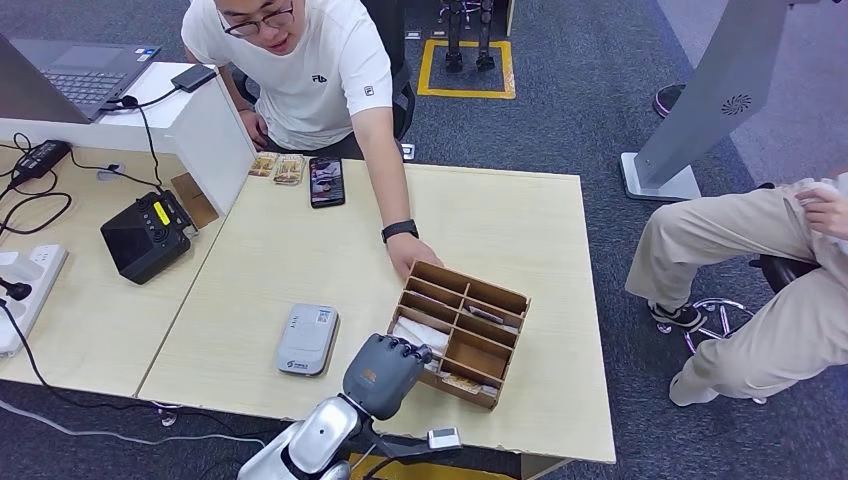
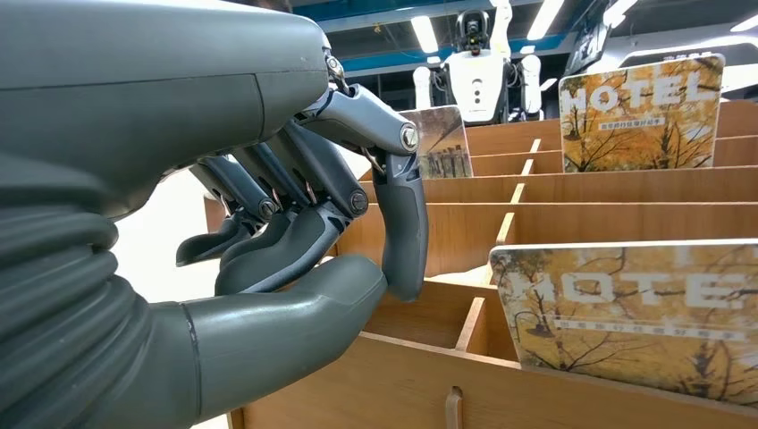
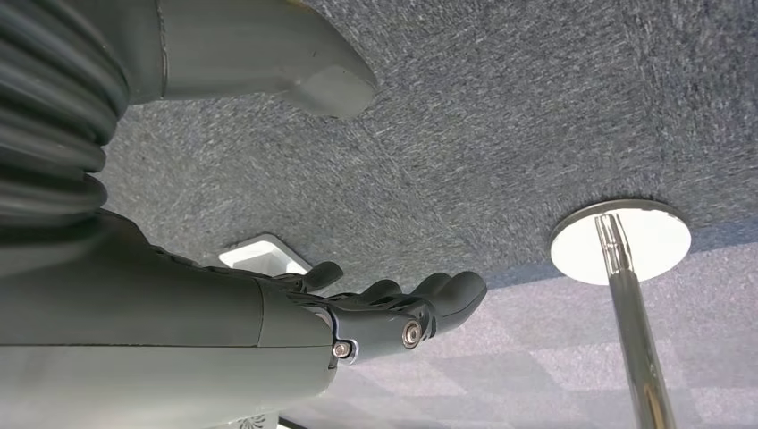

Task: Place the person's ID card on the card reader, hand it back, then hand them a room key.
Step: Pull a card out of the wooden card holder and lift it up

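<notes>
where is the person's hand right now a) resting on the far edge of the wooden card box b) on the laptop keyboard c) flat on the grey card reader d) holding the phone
A: the person's hand rests on the far edge of the wooden card box, while the left robot hand sits at its near side and the card reader lies untouched beside it.

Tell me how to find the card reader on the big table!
Start at the light wooden table and look at the edge nearest the robot. Just beside the brown wooden divider box, on the laptop's side, lies the card reader. It is the only flat, pale grey, rounded pad there; the other gadget nearby is chunky and black.
</notes>
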Tool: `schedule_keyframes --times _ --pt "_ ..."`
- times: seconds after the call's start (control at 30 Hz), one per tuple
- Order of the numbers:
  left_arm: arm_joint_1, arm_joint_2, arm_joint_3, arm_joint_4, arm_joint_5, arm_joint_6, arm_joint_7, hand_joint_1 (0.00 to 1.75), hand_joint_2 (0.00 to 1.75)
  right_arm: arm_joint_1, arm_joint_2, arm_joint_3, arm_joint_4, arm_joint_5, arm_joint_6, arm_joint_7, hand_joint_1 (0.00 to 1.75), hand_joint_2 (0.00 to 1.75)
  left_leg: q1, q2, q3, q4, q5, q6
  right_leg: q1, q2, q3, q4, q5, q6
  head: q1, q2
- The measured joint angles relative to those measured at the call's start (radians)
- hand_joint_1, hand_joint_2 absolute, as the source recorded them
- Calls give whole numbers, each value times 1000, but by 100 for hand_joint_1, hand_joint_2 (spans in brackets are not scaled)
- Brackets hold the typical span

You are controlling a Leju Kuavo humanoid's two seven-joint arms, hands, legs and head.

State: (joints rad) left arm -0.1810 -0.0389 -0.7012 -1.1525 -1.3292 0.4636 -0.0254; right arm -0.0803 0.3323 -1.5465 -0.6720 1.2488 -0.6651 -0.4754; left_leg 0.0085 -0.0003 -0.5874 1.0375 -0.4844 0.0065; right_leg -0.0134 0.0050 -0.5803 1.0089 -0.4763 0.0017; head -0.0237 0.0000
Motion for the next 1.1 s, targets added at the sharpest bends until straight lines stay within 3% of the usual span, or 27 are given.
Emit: schedule_keyframes --times 1.1 --pt "5 0 0 3 104 38 -74 175 175 0 0 0 7 -1 0 -1 0 175 0 0 0 0 0 0 0 0 0 0 0 0 0 0"
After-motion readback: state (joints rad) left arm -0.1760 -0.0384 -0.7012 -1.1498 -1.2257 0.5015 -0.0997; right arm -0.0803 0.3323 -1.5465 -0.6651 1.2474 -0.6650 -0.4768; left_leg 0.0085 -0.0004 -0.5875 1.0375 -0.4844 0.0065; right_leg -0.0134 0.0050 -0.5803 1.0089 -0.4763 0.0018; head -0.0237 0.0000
